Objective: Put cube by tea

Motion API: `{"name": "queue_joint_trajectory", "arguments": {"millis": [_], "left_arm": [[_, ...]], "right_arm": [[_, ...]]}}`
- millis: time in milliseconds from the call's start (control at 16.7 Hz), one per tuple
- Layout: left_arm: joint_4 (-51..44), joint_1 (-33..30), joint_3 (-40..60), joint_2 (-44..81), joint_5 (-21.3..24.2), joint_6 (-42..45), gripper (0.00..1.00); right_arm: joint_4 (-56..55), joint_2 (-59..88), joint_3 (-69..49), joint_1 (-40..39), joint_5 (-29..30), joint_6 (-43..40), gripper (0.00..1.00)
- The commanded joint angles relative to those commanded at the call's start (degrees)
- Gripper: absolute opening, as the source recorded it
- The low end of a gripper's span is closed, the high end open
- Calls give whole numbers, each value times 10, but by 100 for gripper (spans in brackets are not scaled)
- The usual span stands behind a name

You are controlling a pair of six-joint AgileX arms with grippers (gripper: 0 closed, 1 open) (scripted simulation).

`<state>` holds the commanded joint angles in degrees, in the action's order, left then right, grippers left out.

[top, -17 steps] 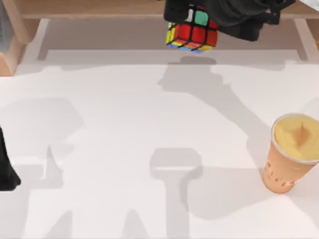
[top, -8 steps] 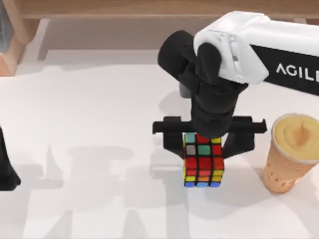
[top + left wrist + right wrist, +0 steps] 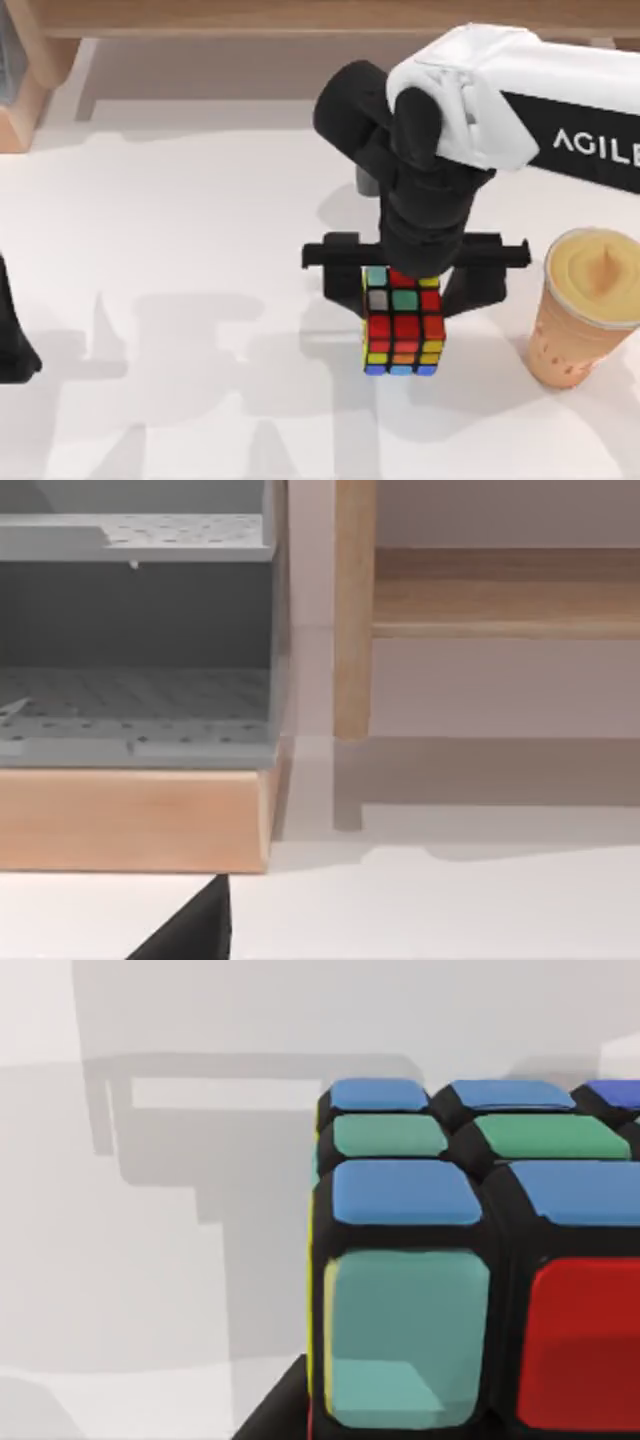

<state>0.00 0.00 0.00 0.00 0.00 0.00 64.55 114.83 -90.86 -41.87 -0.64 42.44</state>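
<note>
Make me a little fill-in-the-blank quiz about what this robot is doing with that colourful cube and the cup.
1. The right gripper stands over the ____.
2. In the top view, the tea stands to the cube's ____.
3. The cube and the tea are ____, not touching.
4. The left gripper is parked at the table's ____ edge.

Missing words: cube; right; apart; left

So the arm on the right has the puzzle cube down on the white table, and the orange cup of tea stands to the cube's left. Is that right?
Not quite. In the top view the tea stands to the right of the cube, near the table's right edge, not its left. The rest holds: the right gripper is over the cube on the white table.
</note>
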Motion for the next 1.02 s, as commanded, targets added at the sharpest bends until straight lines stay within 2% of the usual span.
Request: {"name": "queue_joint_trajectory", "arguments": {"millis": [1020], "left_arm": [[0,0,0,0,0,0,100]], "right_arm": [[-33,1,20,-2,-1,1,0]]}}
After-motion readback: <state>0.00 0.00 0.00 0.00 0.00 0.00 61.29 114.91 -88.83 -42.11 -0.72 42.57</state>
